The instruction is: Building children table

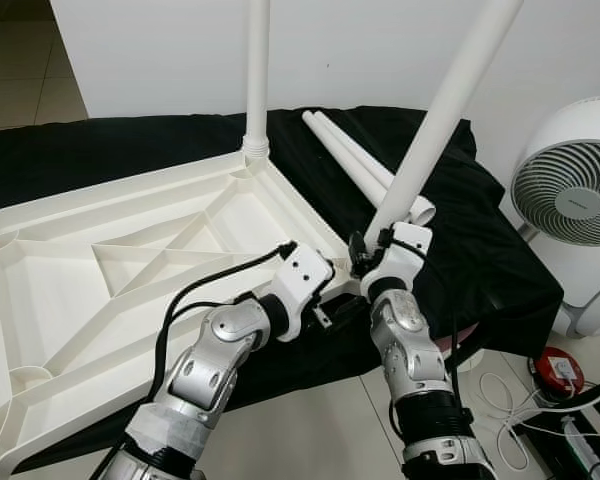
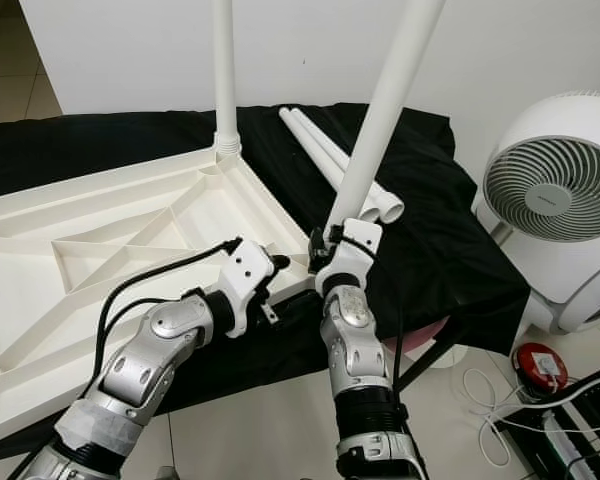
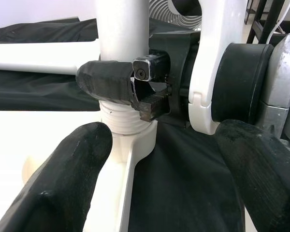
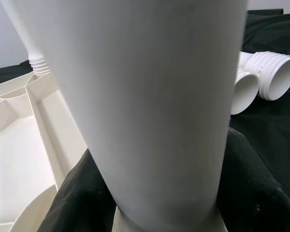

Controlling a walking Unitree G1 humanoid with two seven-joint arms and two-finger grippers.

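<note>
The upturned white tabletop [image 1: 130, 260] is laid on black cloth [image 1: 460, 230], left of both claws, with one leg [image 1: 257, 70] stood upright in its far corner. The left claw [image 3: 154, 193] is held wide open, empty, just beside the near corner socket. The right claw [image 1: 365, 258] is clamped around a tilted leg [image 1: 445, 110] at that socket. Two spare legs [image 1: 355, 160] are laid beyond it, and a fan [image 1: 570, 200] is seen further right.

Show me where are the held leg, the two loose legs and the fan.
held leg [image 1: 435, 125], left eye view, middle of its tilted white shaft.
loose legs [image 1: 355, 158], left eye view, the shafts lying side by side on the black cloth.
fan [image 1: 568, 195], left eye view, the round front grille.
</note>
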